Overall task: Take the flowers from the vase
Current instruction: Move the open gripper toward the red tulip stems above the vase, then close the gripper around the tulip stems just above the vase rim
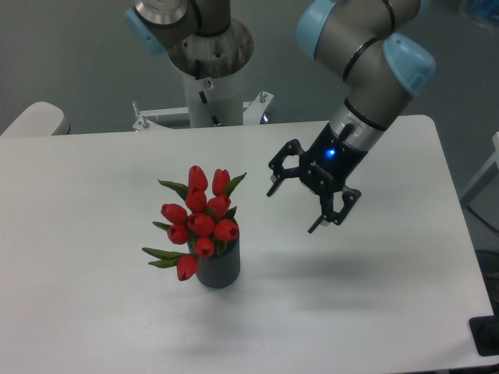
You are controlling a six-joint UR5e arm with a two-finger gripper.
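- Pincer [293,209]: hanging spread open and empty above the surface [93,179], well apart from the flowers [199,222].
- Flowers: standing in the vase [218,269] toward the front edge.
- Advice: approaching the stems above the rim, closing gently, lifting straight up.

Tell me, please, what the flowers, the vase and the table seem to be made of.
Flowers: likely artificial, plastic or fabric; the red buds look uniform and smooth.
Vase: dark grey and matte with fine vertical ribs, perhaps ceramic or plastic; I cannot tell which.
Table: white, smooth, slightly glossy top, probably laminate.
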